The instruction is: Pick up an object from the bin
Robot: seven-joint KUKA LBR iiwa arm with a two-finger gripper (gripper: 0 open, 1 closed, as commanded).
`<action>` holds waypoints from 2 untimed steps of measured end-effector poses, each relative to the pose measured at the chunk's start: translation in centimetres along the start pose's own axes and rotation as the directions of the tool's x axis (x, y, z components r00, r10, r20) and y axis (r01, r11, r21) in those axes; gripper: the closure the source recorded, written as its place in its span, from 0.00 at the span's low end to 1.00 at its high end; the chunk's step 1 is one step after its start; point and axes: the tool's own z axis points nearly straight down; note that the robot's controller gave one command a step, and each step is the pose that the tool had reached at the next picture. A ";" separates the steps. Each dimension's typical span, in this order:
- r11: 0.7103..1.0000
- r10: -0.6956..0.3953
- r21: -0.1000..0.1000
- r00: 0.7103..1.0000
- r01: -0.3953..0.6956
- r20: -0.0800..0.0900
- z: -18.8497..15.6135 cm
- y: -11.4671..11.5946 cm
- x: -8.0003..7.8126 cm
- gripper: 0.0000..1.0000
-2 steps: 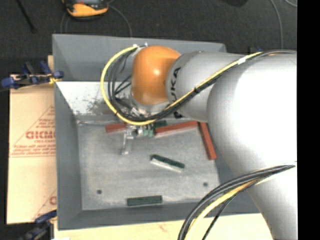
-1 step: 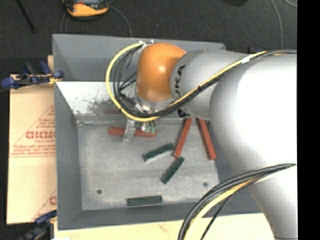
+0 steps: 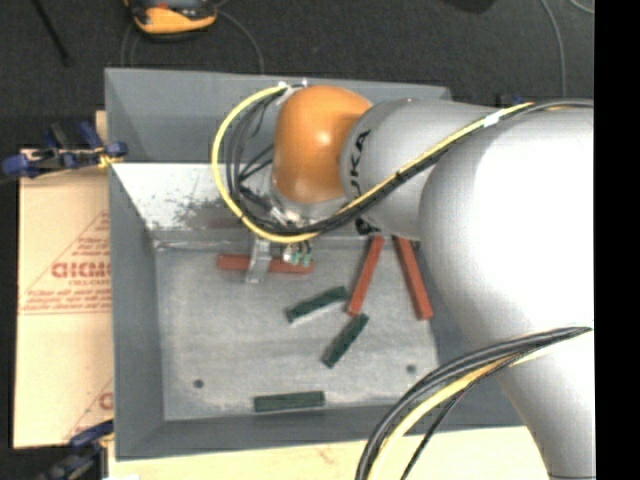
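The gripper (image 3: 272, 264) sits low at the back of the bin (image 3: 135, 298), at the end of a short red-brown bar (image 3: 233, 262). Whether it is apart or closed cannot be told. Nothing is lifted yet, judging by the bar flat on the floor; grasp and raise remain.

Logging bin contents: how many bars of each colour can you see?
Green bars: 3
Red bars: 3, one partly under the gripper
Total: 6
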 end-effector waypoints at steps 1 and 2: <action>1.000 -0.003 0.005 1.000 0.003 -0.016 -5.3 -1.9 3.3 1.00; 1.000 0.021 0.001 1.000 -0.021 -0.001 -8.5 -1.2 2.7 1.00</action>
